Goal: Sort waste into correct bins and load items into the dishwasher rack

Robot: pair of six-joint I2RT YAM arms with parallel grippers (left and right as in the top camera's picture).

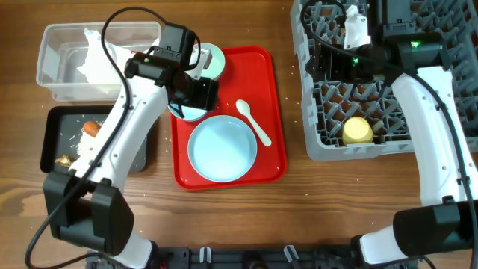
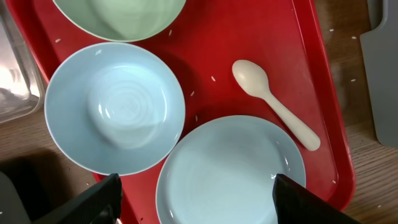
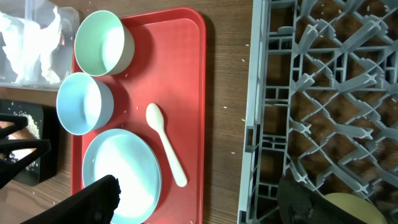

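Note:
On the flat red tray [image 1: 269,90] lie a pale blue plate [image 1: 222,148], a white spoon [image 1: 254,122], a pale blue bowl [image 2: 115,109] and a pale green bowl [image 1: 213,60]. My left gripper [image 2: 199,202] is open and empty, above the blue bowl, just beyond the plate's far rim; in the overhead view [image 1: 193,93] it hides that bowl. My right gripper [image 3: 199,199] is open and empty, high over the grey rack's [image 1: 314,112] left part. A yellow cup [image 1: 358,131] sits in the rack. The clear tub [image 1: 52,82] holds a white napkin [image 1: 97,60]. The black tray [image 1: 142,149] holds a carrot [image 1: 91,128], a brown lump [image 1: 63,160] and rice. I cannot make out the red wrapper.
Loose rice grains [image 2: 213,78] dot the red tray and the wooden table between tray and rack. The left arm crosses over the black tray and the tub's right end. The rack's pegs stand under the right arm.

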